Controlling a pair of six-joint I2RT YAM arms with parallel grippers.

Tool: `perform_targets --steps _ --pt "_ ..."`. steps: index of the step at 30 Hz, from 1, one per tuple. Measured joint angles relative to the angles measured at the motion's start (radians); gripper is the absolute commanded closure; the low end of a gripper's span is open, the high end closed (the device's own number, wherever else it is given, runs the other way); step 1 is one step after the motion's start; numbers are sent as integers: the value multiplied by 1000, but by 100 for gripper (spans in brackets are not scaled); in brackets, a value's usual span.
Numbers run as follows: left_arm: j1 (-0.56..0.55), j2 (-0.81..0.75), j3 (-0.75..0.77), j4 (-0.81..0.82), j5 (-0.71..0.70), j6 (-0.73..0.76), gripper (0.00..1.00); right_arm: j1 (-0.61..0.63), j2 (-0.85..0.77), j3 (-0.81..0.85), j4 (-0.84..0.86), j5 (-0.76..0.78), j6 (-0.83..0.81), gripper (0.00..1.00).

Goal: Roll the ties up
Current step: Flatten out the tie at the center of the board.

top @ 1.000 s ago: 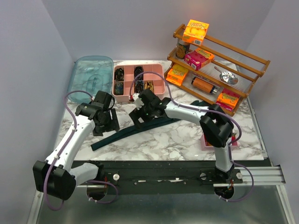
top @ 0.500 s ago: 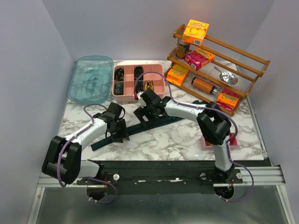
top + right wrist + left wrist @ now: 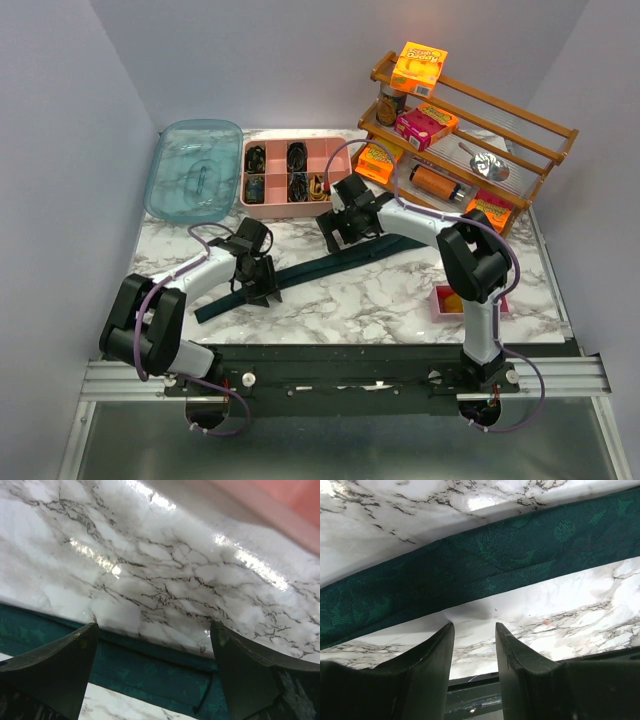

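The left arm lies low, its tool [image 3: 473, 632] narrowly parted and empty just in front of the long dark teal patterned fabric necktie [image 3: 325, 266], which is unrolled on the white marble tabletop [image 3: 390, 300]. The right tool [image 3: 155, 635], spread wide, has moved right along the necktie's back edge. Bare marble lies in front.

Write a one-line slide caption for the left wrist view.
Left hand, narrowly open and empty, poised beside a dark green patterned tie lying across the marble table.
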Motion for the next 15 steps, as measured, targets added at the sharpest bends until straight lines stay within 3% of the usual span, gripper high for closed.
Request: perform_targets --steps 8,15 --pt "20 35 39 -36 -20 21 49 0 -86 -110 -16 -44 21 0" --pt "63 82 104 -82 -138 69 47 0 -126 -154 -47 -73 59 0"
